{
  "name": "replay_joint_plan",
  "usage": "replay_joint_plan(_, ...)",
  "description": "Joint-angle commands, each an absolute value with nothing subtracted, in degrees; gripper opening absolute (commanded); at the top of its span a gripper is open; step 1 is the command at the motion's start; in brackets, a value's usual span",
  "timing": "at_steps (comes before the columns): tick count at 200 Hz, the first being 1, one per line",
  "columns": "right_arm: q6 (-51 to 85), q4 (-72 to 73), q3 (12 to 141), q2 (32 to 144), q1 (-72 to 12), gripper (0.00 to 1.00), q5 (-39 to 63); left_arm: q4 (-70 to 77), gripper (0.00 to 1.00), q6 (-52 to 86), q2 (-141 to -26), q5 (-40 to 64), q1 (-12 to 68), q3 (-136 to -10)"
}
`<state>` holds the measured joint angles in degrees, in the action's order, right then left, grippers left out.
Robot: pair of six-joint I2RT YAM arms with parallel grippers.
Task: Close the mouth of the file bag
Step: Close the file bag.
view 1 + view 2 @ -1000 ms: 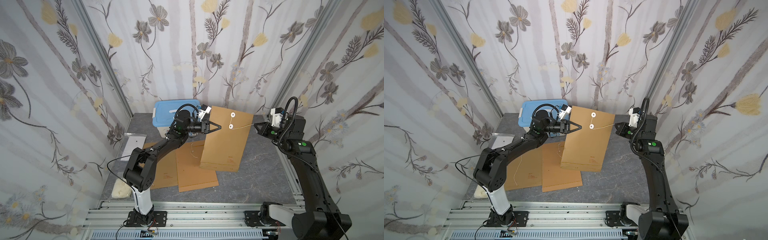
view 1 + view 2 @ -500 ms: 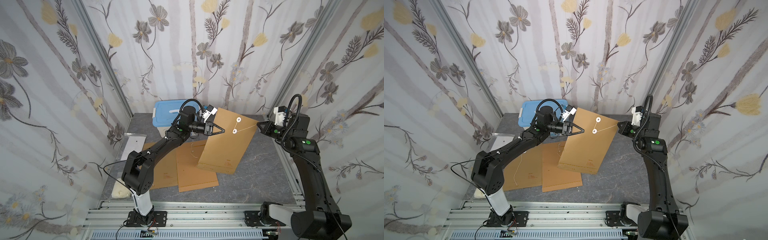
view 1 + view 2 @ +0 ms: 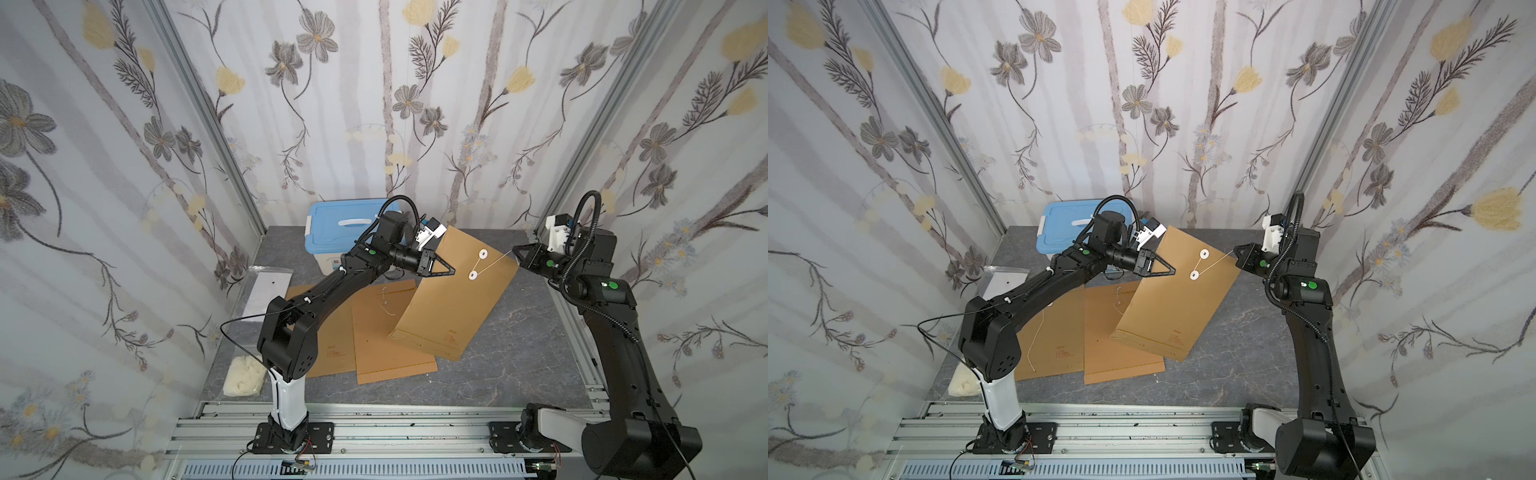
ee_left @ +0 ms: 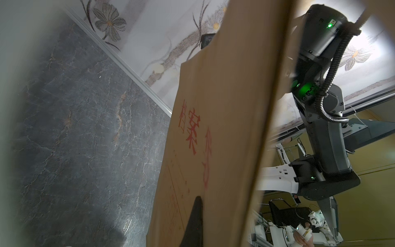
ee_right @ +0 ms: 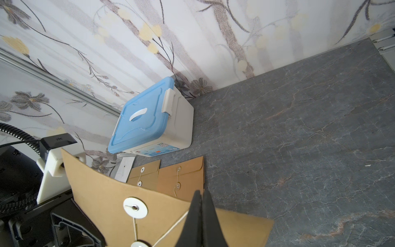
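Note:
A brown file bag (image 3: 449, 299) (image 3: 1175, 303) stands tilted over the table, its top leaning right. My left gripper (image 3: 451, 272) (image 3: 1172, 272) is shut on its upper left edge. In the left wrist view one black finger (image 4: 196, 220) lies on the printed side of the file bag (image 4: 218, 128). A white string (image 3: 494, 264) (image 5: 171, 228) runs from the upper disc (image 3: 482, 254) (image 5: 135, 207) round the lower disc (image 3: 472, 274), then taut to my right gripper (image 3: 515, 249) (image 3: 1235, 249) (image 5: 202, 192), which is shut on it.
Two more brown file bags (image 3: 386, 332) (image 3: 332, 345) lie flat under the held one. A blue-lidded box (image 3: 349, 232) (image 5: 149, 119) stands at the back wall. A clear plastic sheet (image 3: 266, 291) and a white bundle (image 3: 245, 376) lie along the left wall.
The file bag has tilted, its top swinging right with my left gripper. My right gripper has stayed almost still, keeping the string taut.

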<state>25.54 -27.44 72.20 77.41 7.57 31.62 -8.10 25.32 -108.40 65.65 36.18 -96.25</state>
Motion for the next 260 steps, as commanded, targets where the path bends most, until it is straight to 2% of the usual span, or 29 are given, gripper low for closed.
replay_joint_plan(1, 27.2, -22.5, 71.1, 78.2, 7.5, 0.0, 33.9, -11.8, 0.0, 21.9, -109.4, 66.0, 36.8, -98.1)
replay_joint_plan(128, 28.6, -18.9, 72.6, 80.8, 1.0, 0.0, 31.4, -20.9, 0.0, 16.7, -112.8, 66.2, 39.2, -103.9)
replay_joint_plan(209, 31.1, -15.8, 73.3, 82.0, -2.2, 0.0, 31.2, -21.3, 0.0, 16.9, -113.8, 66.4, 40.0, -105.1)
replay_joint_plan(260, 32.2, -14.7, 73.6, 83.7, -6.0, 0.0, 30.2, -16.3, 0.0, 20.3, -114.0, 65.3, 40.0, -103.9)
